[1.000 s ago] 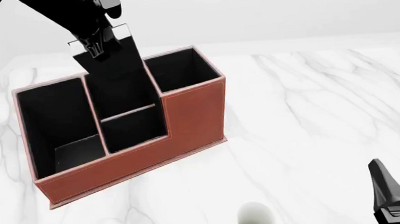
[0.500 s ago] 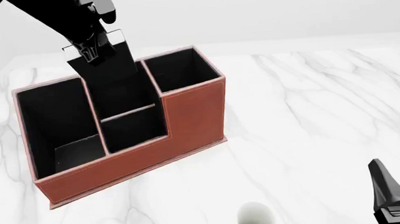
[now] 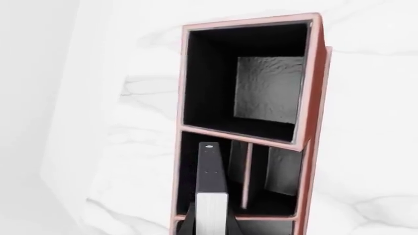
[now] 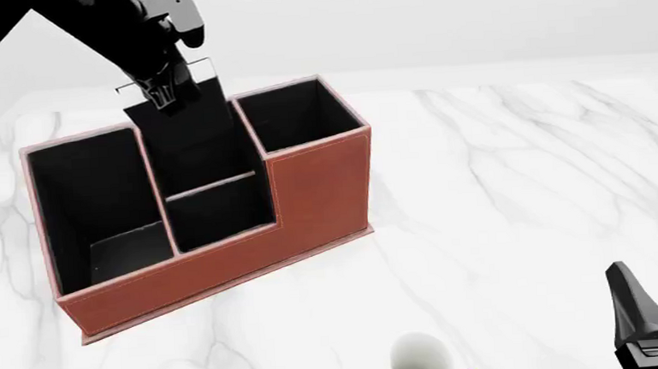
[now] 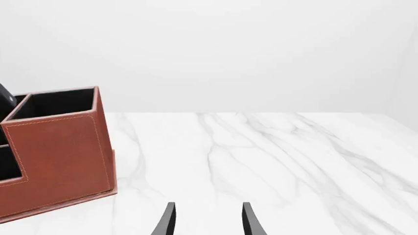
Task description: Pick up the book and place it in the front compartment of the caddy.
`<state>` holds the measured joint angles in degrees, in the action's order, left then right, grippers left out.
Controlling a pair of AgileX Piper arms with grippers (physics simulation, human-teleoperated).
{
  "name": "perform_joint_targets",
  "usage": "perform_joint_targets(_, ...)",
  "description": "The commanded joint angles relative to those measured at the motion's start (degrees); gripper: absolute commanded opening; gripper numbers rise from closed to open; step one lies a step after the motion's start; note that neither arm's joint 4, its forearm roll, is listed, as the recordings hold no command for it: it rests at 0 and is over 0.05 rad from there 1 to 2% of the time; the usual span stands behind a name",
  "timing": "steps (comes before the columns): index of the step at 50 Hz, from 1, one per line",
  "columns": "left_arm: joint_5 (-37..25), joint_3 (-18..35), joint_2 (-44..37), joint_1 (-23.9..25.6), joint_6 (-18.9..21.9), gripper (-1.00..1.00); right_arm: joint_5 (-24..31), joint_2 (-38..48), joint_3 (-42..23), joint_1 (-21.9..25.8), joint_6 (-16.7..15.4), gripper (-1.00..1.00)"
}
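Left hand (image 4: 163,85): the black left hand hangs above the rear of the organiser, clenched on the upper end of the thin flat black book (image 4: 182,129) – the front view shows the white strip of that end caught at its fingers.
Book: it hangs near upright directly below the left hand, long axis running down from the hand into the middle rear slot, leaning a little. Its lower end blends into the black lining, so how deep it sits cannot be told. In the left wrist view the book (image 3: 210,188) shows edge-on, pale page block nearest the camera.
Caddy: the large reddish-brown leather-look organiser (image 4: 318,189) with pale stitched rims stands on the white marbled tabletop (image 4: 512,173), below and forward of the left hand.
Deciding relation: the low front compartment (image 4: 218,210) lies below and forward of the left hand and farther from the arms' side than the book's lower end – by my reading the book is behind the thin divider (image 4: 209,186), so it would need to lift and come forward before lowering.
Mug: a white-and-red mug (image 4: 422,361) stands well clear, nearer the right hand.
Right hand (image 5: 206,220): released, fingers apart, resting low and well away from the caddy; the left arm is plainly the nearer one.
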<state>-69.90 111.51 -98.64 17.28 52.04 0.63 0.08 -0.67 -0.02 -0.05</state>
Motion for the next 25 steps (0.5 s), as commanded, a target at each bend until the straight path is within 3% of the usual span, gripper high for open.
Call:
perform_joint_targets(1,0.03,0.29,-0.81,0.18,0.83,-1.00,-0.10,0.07,0.03,0.00,-0.01,1.00)
perform_joint_targets(3,0.01,0.50,-1.09,1.93,-0.94,-1.00,-0.10,0.07,0.03,0.01,0.00,1.00)
perform_joint_targets(5,0.07,0.13,-1.09,-0.05,0.97,-1.00,-0.11,0.07,0.03,0.00,-0.02,1.00)
perform_joint_targets(7,0.02,0.54,-1.47,1.81,-1.08,-1.00,-0.11,0.07,0.03,0.00,-0.01,1.00)
perform_joint_targets(9,0.07,0.40,-1.53,1.03,-0.24,-1.00,-0.11,0.07,0.03,0.01,-0.01,1.00)
perform_joint_targets(10,0.02,0.73,-1.78,2.79,-2.14,-1.00,-0.13,0.06,0.03,0.00,-0.01,1.00)
perform_joint_targets(12,0.15,-0.01,-1.61,0.65,0.19,-1.00,-0.09,0.08,0.03,0.02,0.00,1.00)
perform_joint_targets(15,0.25,-0.20,-1.82,0.18,0.62,-1.00,-0.12,0.07,0.03,-0.01,-0.02,1.00)
perform_joint_targets(17,0.06,0.59,-2.32,1.69,-1.34,-1.00,-0.11,0.07,0.03,-0.01,0.01,1.00)
perform_joint_targets(25,2.74,-4.39,-1.56,-0.33,0.57,-1.00,-0.11,0.07,0.03,0.01,0.00,1.00)
